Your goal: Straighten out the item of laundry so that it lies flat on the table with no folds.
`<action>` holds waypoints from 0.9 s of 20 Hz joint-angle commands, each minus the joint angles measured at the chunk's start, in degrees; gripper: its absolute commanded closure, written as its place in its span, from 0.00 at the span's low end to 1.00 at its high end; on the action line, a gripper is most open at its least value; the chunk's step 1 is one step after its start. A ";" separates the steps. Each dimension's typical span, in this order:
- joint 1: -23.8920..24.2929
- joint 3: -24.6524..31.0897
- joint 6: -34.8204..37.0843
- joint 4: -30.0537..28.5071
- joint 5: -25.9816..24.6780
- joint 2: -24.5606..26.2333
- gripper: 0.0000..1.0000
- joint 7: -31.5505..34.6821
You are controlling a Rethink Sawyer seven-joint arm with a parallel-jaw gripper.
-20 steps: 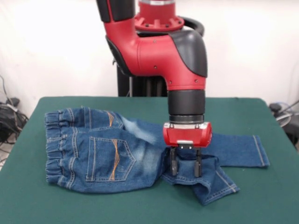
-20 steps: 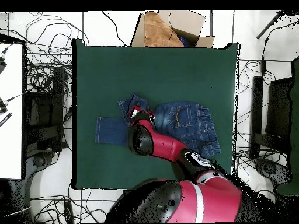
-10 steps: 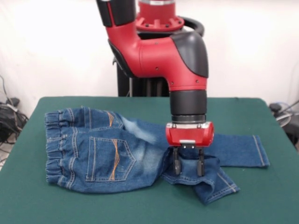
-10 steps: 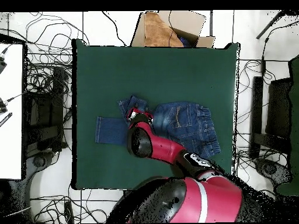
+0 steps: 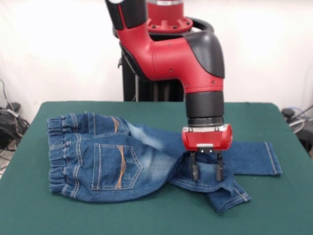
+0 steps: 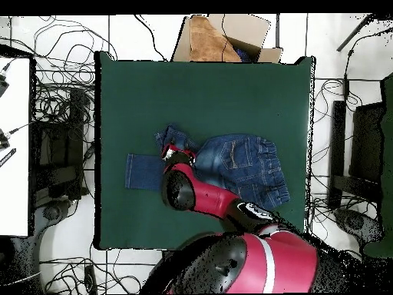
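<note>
The item of laundry, a small pair of blue jeans (image 5: 117, 161), lies on the green table (image 5: 146, 215) with its gathered waistband at the left and its back pockets up. One leg runs straight out to the right. The other leg is folded over in front, its hem (image 5: 234, 198) pointing to the front right. My gripper (image 5: 206, 172) stands tilted over this folded leg, fingers (image 5: 194, 172) pressed down into the cloth and wide apart. From overhead, the gripper (image 6: 175, 151) is left of the jeans' seat (image 6: 242, 161), and the arm hides part of the legs.
A cardboard box (image 6: 222, 38) stands past the table's far edge in the overhead view. Cables lie on the floor around the table, and a black stand is at the right. Green tabletop (image 6: 199, 92) stretches wide on all sides of the jeans.
The gripper has moved to the right in the front view, taking the folded leg along. The seat and waistband have barely moved.
</note>
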State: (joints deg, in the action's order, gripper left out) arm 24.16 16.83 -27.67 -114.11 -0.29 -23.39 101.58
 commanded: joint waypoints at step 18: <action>-6.50 -1.17 12.71 -1.58 9.30 -2.30 0.00 10.50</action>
State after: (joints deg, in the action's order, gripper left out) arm 20.19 16.80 -23.30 -115.83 4.95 -26.13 101.58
